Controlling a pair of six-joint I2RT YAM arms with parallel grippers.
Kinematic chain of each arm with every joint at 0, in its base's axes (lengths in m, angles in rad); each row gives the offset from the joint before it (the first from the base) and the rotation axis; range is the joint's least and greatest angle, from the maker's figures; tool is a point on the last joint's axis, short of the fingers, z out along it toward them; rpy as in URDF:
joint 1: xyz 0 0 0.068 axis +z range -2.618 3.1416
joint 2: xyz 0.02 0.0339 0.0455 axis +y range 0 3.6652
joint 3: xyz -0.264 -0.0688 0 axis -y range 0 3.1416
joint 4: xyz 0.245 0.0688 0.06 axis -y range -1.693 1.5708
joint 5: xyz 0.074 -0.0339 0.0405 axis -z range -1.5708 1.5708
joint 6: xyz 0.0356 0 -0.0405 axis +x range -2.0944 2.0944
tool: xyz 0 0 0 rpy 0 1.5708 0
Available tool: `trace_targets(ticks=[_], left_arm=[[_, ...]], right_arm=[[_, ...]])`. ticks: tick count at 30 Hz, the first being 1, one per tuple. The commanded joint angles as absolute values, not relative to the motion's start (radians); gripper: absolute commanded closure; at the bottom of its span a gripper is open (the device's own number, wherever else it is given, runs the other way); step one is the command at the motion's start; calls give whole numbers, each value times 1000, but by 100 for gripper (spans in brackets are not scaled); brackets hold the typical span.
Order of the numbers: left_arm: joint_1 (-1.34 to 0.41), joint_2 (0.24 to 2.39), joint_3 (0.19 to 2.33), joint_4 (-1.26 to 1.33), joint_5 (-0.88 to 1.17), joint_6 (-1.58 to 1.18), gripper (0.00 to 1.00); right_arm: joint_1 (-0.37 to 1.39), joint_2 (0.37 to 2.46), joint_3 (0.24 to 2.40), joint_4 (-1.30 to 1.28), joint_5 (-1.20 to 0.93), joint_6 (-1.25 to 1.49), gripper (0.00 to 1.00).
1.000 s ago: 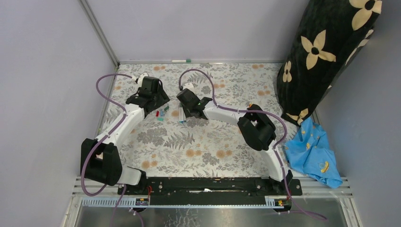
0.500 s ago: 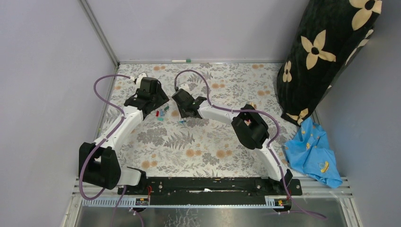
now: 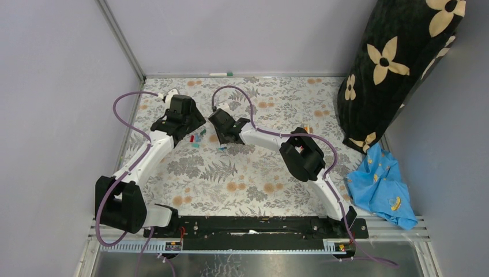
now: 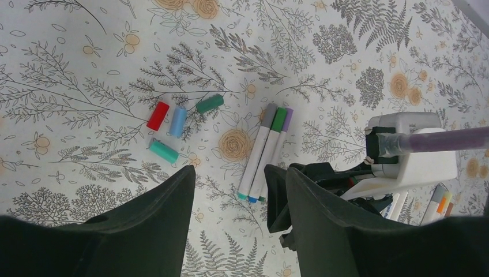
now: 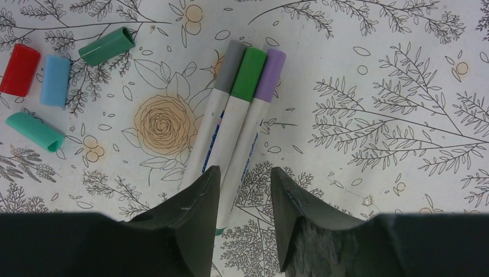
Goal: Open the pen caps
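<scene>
Four loose pen caps are lying together on the bench [image 3: 242,184], toward its far-left corner: a red cap [image 5: 19,70], a light blue cap [image 5: 55,80], a dark green cap [image 5: 106,46] and a teal cap [image 5: 34,131], all apart from any pen. Just beside them three white pens [image 5: 230,133] are lying side by side and touching, and a grey cap [image 5: 229,63], a green cap [image 5: 248,74] and a purple cap [image 5: 269,74] are sitting on their far ends, so the job is looking partly done, with these apparently still to be pulled. The right hand [image 5: 245,173] is hovering low over the pens' near ends, fingers parted and holding nothing. The left hand [image 4: 239,184] is hanging higher up, to the left of the pens, spread wide and empty. Another capped pen [image 3: 222,74] is lying at the bench's far edge.
</scene>
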State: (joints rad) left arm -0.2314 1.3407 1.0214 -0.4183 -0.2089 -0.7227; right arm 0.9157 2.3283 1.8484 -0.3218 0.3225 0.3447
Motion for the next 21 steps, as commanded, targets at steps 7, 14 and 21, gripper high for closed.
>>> trace_targets(ticks=[7,14,21], left_arm=[[-233,1313,1005,-361,-219,-719,34],[-233,1313,1002,-358,-216,-721,34],[-233,1313,1001,-358,-217,-721,34]], right_arm=[[925,2310,1824,-309,356,346,56],[923,2303,1809,-315,369,344,56],[922,2286,1779,-309,381,345,56]])
